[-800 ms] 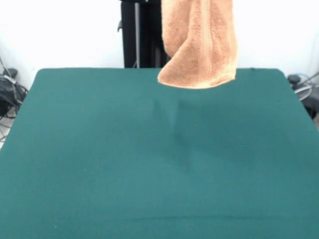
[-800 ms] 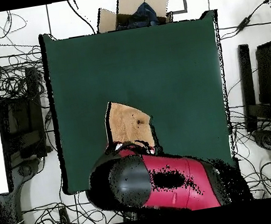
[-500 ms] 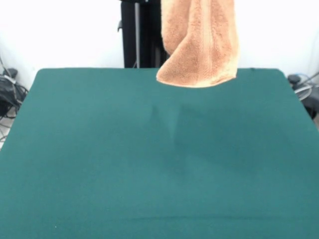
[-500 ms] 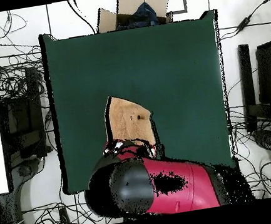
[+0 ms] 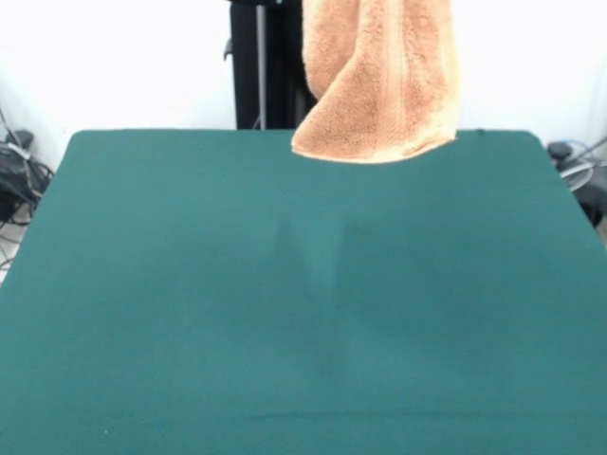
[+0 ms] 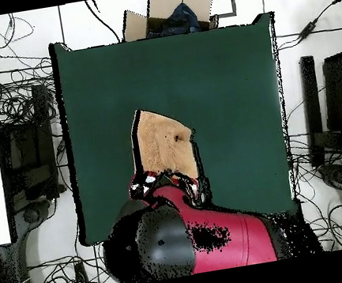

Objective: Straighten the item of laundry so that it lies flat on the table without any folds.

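The towel [image 5: 379, 81] hangs in the air above the table [image 5: 190, 284], lifted clear of the green cloth and doubled over on itself, so it is far from flat. In the front view it drops from the top edge of the picture, with a narrower fold on the left lying over a broader panel; a woven band runs down that panel, and the bottom hem ends in a ragged curve in front of the table's far edge, right of its middle. A faint shadow lies on the cloth below it, near the table's middle. From overhead the towel [image 6: 165, 147] shows as a peach wedge over the table, towards the edge nearest the robot and left of centre, with its lower end hidden under the red and black arm [image 6: 198, 243]. The gripper's jaws are shut on the towel. Past the table's far edge in the overhead view sits an open cardboard box [image 6: 173, 10], and cables [image 6: 14, 92] lie on the floor at both sides.
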You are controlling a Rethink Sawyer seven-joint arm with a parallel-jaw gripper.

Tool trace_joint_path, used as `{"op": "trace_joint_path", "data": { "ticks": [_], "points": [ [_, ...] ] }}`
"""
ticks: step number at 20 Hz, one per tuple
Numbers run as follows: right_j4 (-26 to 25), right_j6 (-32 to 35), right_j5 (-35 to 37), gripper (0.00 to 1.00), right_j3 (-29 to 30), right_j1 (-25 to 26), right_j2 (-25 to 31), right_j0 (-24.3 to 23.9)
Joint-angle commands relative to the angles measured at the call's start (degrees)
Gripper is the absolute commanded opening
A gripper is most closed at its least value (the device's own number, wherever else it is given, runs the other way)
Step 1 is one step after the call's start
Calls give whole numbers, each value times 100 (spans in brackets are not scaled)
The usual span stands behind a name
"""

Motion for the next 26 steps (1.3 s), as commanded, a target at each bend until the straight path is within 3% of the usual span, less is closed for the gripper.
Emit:
{"op": "trace_joint_path", "data": {
  "ticks": [1, 4, 6, 9, 11, 16, 19, 23, 26],
  "points": [
    [-17, 541, -1090, 0, 618, -11, 88, -45],
    [-397, 772, -1817, 0, 592, -55, 2, 52],
    [-915, 1296, -2199, 0, 406, -29, -351, 363],
    [-1549, 1958, -2785, 0, -6, 398, -1171, 1063],
    [-1584, 2080, -3230, 0, -125, 735, -1719, 1488],
    [-1051, 1876, -4228, 0, 11, 1319, -2419, 1957],
    [-457, 1800, -5005, 0, 193, 1722, -2892, 2362],
    [172, 1731, -6139, 0, 632, 2127, -3043, 2520],
    [235, 1740, -6979, 0, 936, 2249, -2819, 2254]
  ]
}}
